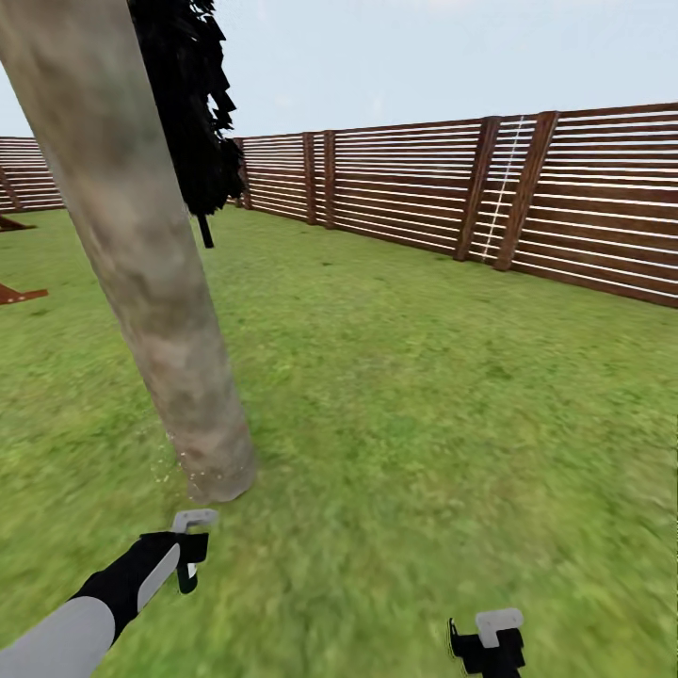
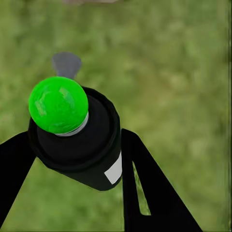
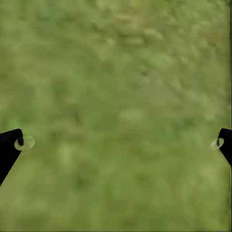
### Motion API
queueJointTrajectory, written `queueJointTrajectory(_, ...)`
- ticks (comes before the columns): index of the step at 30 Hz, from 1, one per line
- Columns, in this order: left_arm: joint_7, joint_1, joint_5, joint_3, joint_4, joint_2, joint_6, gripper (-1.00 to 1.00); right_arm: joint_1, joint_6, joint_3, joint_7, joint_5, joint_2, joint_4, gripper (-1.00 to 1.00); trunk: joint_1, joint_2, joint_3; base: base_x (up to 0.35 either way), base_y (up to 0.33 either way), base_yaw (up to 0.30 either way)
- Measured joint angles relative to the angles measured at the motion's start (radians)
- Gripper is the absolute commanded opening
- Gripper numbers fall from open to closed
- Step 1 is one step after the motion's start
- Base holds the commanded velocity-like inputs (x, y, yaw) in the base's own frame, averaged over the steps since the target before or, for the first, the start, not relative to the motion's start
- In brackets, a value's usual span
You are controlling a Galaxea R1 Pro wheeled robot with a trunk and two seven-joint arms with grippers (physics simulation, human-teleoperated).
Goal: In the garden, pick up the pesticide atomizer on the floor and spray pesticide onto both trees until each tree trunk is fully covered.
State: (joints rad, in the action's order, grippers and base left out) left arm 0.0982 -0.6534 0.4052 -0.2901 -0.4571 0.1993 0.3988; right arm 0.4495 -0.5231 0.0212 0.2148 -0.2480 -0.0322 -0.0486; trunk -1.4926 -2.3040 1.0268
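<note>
We're holding the pesticide atomizer point(image 2: 77, 137) in the left end effector point(image 2: 72, 159): black body, green ball top, grey nozzle tip poking out past it, both fingers clamped against its sides. In the head view the left end effector point(image 1: 188, 551) is sitting low over the lawn point(image 1: 424, 395), just short of the base of the tree trunk point(image 1: 141, 254), with the trunk lying ahead of it and slightly to the right. The trunk's long axis is running up and leaning left in that view, top out of frame. We're seeing a few fine white pesticide specks point(image 1: 174, 461) on and beside the trunk's foot; higher bark is looking bare, so we're judging coverage as barely started on this tree. The left arm is clearly the nearer one. The right end effector point(image 1: 490, 640) is hanging well off to the right over grass, and in the right wrist view its fingertips point(image 3: 14, 142) are spread wide with nothing between them. Behind the trunk there's a black conifer point(image 1: 188, 104) and the slat fence point(image 1: 565, 207). Next move likely calls for aiming the nozzle at the trunk and sweeping upward along it.
</note>
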Motion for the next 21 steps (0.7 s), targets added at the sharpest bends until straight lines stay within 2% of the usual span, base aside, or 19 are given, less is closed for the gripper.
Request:
queueJointTrajectory(4,0.000,0.000,0.002,0.000,0.000,0.000,0.000,-1.00,-0.001,0.000,-0.001,0.000,0.001,0.004,0.000,1.00,0.000,0.000,0.000,0.108,-0.263,0.074)
queueJointTrajectory(16,0.000,0.000,0.002,0.000,-0.001,0.000,0.000,-1.00,-0.002,0.000,-0.001,0.000,0.000,0.005,-0.001,1.00,0.000,0.000,0.000,0.083,-0.268,0.273)
queueJointTrajectory(21,-0.001,0.000,0.004,0.001,-0.020,-0.009,-0.005,-1.00,-0.002,0.000,-0.001,0.000,0.001,0.004,-0.001,1.00,0.000,0.000,0.000,0.098,-0.269,0.276)
